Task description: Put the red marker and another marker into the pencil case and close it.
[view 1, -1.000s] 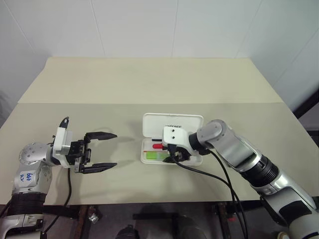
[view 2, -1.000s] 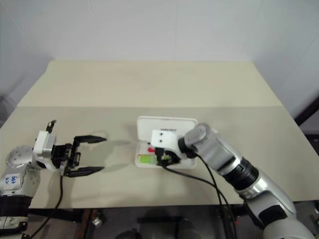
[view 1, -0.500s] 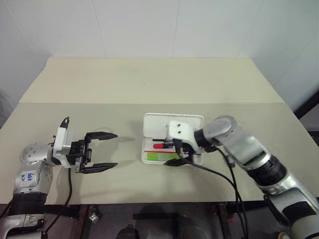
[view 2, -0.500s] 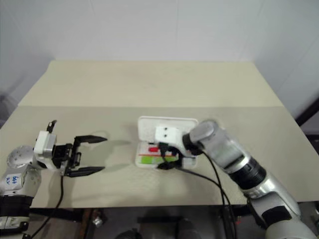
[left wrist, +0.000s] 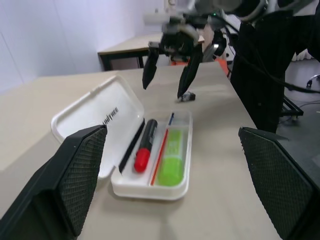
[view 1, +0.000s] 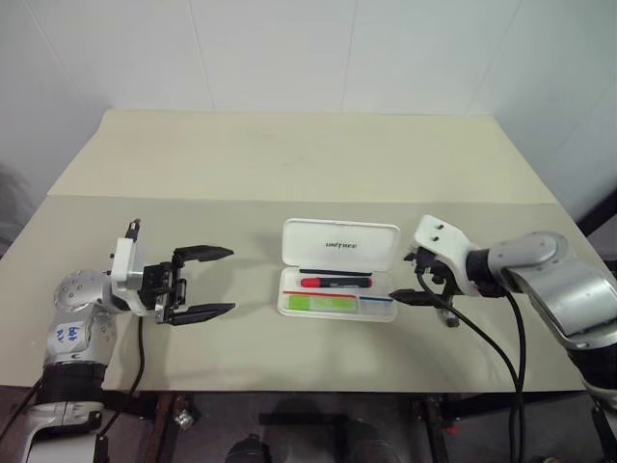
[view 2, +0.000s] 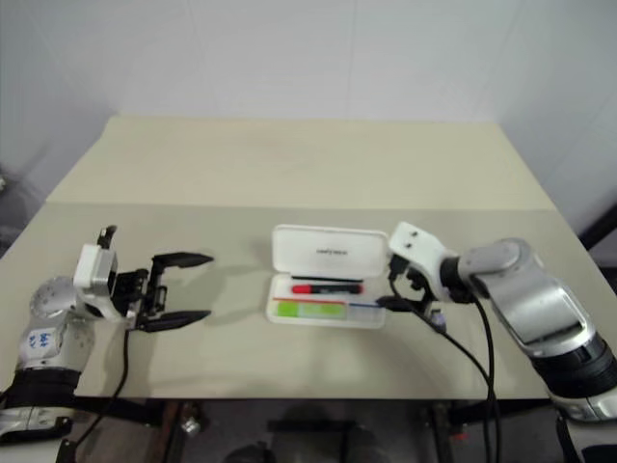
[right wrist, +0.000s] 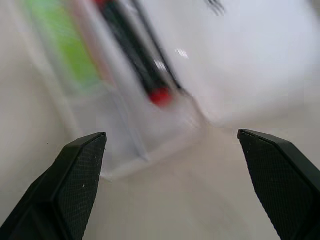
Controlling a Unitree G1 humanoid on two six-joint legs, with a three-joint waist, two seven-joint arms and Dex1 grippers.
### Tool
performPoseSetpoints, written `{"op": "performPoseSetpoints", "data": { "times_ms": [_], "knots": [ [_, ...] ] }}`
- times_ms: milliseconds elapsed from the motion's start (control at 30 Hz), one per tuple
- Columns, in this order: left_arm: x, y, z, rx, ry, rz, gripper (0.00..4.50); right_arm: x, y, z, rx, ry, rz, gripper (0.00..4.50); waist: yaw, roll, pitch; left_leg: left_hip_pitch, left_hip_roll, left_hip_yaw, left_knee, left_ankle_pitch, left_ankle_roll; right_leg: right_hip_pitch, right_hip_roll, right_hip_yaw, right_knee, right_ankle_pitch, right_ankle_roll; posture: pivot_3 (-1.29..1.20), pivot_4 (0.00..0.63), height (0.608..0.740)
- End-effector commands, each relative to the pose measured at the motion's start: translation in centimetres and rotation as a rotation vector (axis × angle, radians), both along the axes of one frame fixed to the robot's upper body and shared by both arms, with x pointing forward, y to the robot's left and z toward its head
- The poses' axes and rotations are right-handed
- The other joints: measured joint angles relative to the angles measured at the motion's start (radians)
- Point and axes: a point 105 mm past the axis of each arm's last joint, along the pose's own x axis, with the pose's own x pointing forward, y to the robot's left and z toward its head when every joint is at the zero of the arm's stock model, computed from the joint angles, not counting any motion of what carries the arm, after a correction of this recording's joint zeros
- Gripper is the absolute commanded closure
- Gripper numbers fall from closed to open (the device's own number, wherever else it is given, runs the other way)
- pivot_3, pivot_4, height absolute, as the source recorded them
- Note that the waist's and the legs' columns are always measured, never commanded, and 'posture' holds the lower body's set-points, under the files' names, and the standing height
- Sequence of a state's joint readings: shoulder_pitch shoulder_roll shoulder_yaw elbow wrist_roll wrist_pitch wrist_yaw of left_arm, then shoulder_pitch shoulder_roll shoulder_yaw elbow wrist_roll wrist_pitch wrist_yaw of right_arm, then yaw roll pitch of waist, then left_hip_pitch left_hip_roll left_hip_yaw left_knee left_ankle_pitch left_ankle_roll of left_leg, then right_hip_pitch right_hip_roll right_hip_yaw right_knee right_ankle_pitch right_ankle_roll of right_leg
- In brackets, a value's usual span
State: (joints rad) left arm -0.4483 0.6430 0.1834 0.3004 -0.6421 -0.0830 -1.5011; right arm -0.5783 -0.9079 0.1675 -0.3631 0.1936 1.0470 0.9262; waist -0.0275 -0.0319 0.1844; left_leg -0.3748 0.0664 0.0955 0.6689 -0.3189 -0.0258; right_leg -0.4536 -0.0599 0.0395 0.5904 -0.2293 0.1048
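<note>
The white pencil case (view 1: 340, 245) lies open mid-table, its lid tipped back. In its tray, the red marker (view 1: 335, 283) lies at the back and the lime-green highlighter (view 1: 323, 303) at the front, a red-and-blue stripe between them. My right gripper (view 1: 403, 278) hovers open just off the case's right end, holding nothing. Well to the left of the case, my left gripper (view 1: 231, 281) is open and empty, its fingers pointing toward the case. The left wrist view shows the red marker (left wrist: 145, 145) and the highlighter (left wrist: 172, 155) side by side in the tray.
A small dark stubby object (left wrist: 187, 96) rests on the table below my right gripper, beyond the case's far end. A black cable (view 1: 482, 338) hangs from my right wrist over the front edge. A seam (view 1: 193, 200) crosses the table behind the case.
My right gripper has opened wider and drawn away to the right, out from over the case's tray. Both markers now lie uncovered. The left gripper has hardly moved; the camera has shifted.
</note>
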Motion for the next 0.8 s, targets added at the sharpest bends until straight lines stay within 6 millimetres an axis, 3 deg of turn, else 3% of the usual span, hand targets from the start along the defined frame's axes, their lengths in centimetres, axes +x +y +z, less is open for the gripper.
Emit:
{"op": "performPoseSetpoints", "data": {
  "times_ms": [33,333,800],
  "knots": [
    [0.0,-0.7,0.0,0.011,-0.022,-0.085,0.00,0.1,-2.1,0.8,-0.024,-0.097,-0.149,0.04,0.000,0.000,0.000,0.000,0.000,0.000,0.000,0.000,0.000,0.000,0.000,0.000,0.000,0.000,0.000,0.00,0.150,0.740],
    [1.0,-2.0,-0.1,0.003,-0.016,-0.139,0.00,-1.7,-3.4,-1.2,-0.008,-0.035,-0.302,0.04,0.000,0.000,0.000,0.000,0.000,-0.001,0.001,0.000,0.000,0.000,0.000,0.000,0.000,0.000,0.001,0.00,0.150,0.740],
    [1.3,-2.2,-0.2,0.001,-0.015,-0.144,0.00,-2.8,-4.9,-3.6,-0.001,0.058,-0.459,0.04,0.000,0.000,0.000,0.000,0.000,-0.002,0.002,0.000,0.000,0.002,0.000,0.000,0.000,0.000,0.001,0.00,0.150,0.740]
  ]
}}
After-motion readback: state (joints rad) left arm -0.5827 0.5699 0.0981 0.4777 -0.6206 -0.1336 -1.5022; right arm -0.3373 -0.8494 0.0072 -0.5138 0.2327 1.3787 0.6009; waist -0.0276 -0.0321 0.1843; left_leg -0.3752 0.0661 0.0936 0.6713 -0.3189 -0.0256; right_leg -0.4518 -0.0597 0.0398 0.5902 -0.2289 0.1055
